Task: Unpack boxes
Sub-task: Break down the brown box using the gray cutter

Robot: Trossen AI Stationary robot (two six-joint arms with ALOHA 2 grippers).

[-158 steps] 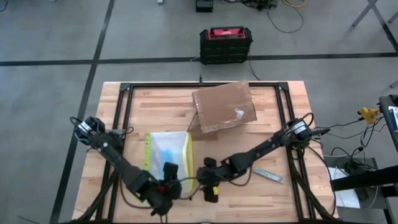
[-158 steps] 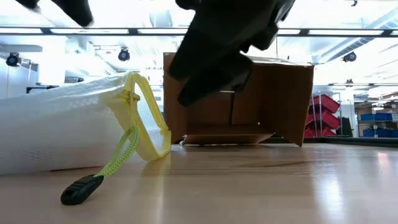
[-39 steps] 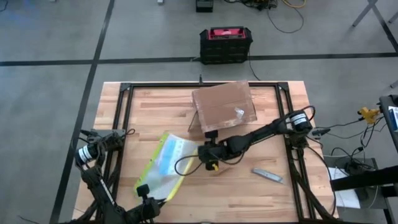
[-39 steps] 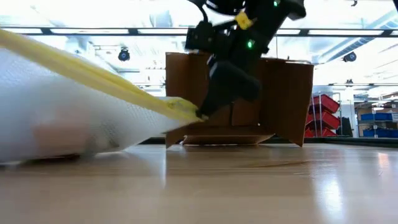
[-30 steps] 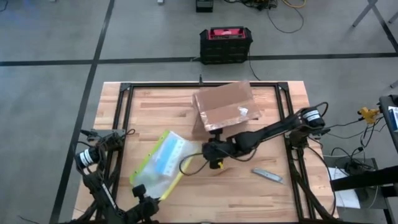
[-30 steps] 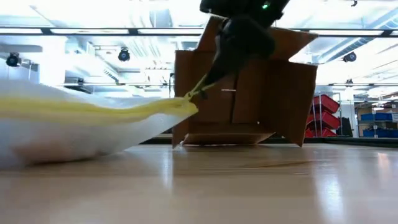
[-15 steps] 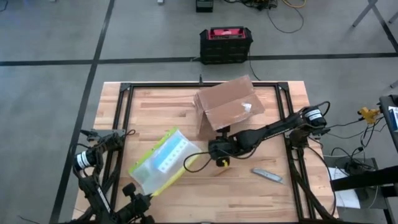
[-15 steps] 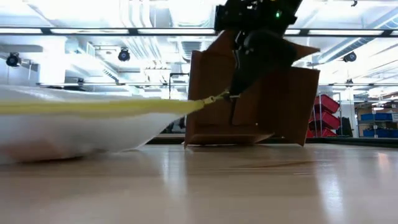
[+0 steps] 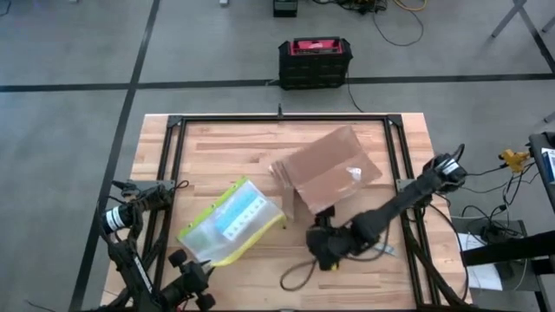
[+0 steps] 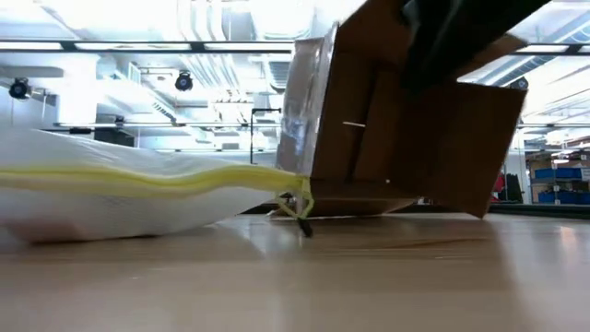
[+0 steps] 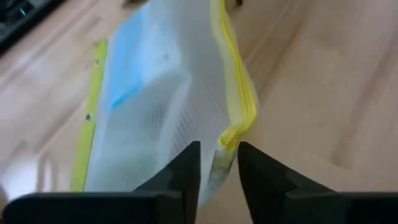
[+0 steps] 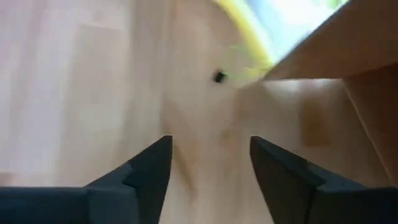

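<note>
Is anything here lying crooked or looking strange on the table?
Yes. The cardboard carton sits skewed to the table's edges and, in the low view, tipped up on one side. The clear pouch also lies diagonally, its yellow-green corner against the carton's base. Nothing looks spilled.

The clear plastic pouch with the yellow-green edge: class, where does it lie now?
In the high view the clear plastic pouch with the yellow-green edge lies on the wooden table's left half, just left of the brown cardboard carton, near the left gripper.
</note>
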